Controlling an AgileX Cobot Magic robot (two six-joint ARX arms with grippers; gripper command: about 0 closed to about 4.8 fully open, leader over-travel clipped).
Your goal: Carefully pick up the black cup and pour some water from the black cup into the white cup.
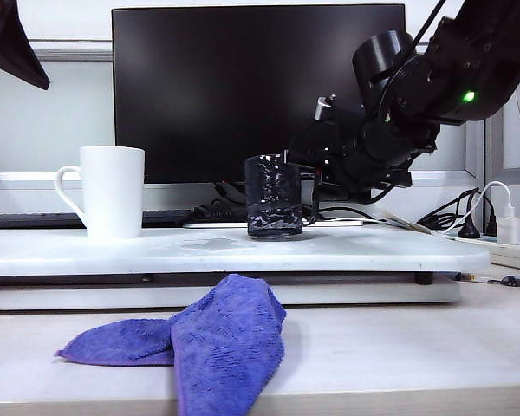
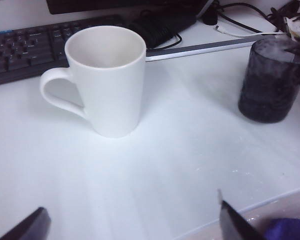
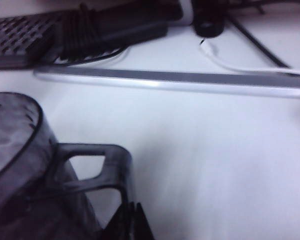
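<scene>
— On the white board stands the black cup, right gripper clenched empty beside its handle; left gripper hangs released near the white cup.
— Glass, likely slippery and sloshy; I'd take the handle.

A raised white board ran across the middle of the exterior frame, resting on a pale desk. At the board's left end stood the white cup, upright, its handle turned to the frame's left. Near the board's centre, well apart from it, stood the black cup, also upright. Behind them, along the far edge, lay a dark keyboard and a coil of black cables. On the desk in the lower centre, a purple cloth lay crumpled.
</scene>
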